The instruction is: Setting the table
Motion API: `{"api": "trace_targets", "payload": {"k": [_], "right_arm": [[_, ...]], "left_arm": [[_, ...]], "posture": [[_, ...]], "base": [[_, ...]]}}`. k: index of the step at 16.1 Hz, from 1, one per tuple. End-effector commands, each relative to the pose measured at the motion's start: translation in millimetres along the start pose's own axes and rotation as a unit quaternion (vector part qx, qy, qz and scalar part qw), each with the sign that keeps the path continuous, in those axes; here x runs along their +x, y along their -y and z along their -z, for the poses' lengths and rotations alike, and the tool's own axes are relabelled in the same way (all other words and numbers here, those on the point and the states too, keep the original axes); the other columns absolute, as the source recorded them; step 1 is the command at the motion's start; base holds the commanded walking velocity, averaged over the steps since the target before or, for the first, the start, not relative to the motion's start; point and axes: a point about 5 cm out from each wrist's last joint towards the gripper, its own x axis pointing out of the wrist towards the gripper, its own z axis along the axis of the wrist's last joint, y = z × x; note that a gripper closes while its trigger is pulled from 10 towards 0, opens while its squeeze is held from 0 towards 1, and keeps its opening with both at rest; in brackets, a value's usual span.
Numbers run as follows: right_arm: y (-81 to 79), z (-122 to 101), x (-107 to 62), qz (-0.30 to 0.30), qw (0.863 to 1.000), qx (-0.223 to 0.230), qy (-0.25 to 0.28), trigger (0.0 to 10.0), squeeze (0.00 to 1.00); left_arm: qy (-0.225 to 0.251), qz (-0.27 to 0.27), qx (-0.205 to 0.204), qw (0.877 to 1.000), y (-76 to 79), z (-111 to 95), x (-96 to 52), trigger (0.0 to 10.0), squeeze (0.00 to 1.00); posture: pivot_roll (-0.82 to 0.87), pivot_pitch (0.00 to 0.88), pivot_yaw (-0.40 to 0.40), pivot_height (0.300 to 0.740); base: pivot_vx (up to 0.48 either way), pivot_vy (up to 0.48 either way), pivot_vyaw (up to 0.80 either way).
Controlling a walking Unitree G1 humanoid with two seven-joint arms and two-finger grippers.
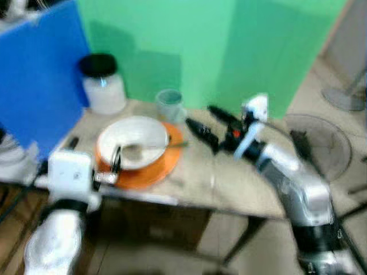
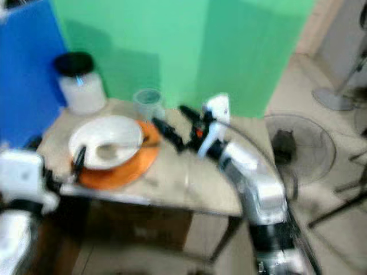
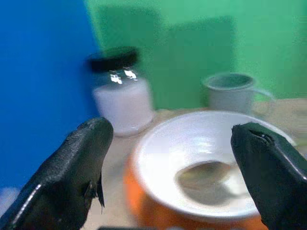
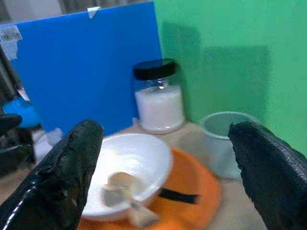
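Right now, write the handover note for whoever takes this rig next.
Left gripper: open, empty, at the near left edge of the orange plate.
Right gripper: open, empty, over the table right of the plate, near the cup.
Done: white bowl sits on the plate, spoon inside it.
Behind them: the cup and a black-lidded jar of white contents.
Left: unclear from the blurred views; check for any further items to place.

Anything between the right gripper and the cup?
Nothing visible. The right gripper is open over bare table, with the cup just beyond its fingertips, toward the green backdrop. The orange plate with the white bowl and spoon sits off to its left, outside that line.
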Motion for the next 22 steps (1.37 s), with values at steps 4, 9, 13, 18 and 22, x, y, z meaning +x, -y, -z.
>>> {"api": "trace_targets", "payload": {"k": [4,9,13,18,22], "right_arm": [[1.0,-5.9,16.1,-0.136,0.987,-0.059,-0.06,10.0,1.0],[16.5,6.4,43.7,-0.111,0.973,-0.159,-0.126,10.0,0.0],[18.1,14.5,54.8,-0.099,0.972,-0.153,-0.15,10.0,0.0],[19.4,23.9,55.6,-0.12,0.969,-0.139,-0.164,5.0,0.0],[19.9,28.1,57.9,-0.118,0.968,-0.14,-0.172,0.0,0.0]], "left_arm": [[-0.018,0.111,-0.024,0.993,11.5,0.6,0.2,10.0,0.0],[-0.037,0.232,-0.04,0.971,25.7,-0.7,0.5,10.0,0.0],[-0.048,0.262,-0.034,0.963,28.3,1.1,0.0,10.0,0.0],[-0.054,0.274,-0.041,0.959,30.7,1.2,-1.1,10.0,0.0],[-0.056,0.277,-0.04,0.958,30.4,1.2,-0.6,10.0,0.0]], "posture": [[-0.01,0.016,-0.003,0.74],[-0.01,0.017,-0.003,0.74],[-0.02,0.018,-0.001,0.74],[-0.02,0.023,0.002,0.74],[-0.02,0.026,0.003,0.74]], "base": [[0.0,0.0,0.0],[0.0,0.0,0.0],[0.0,0.0,0.0],[0.0,0.0,0.0],[0.0,0.0,0.0]]}}
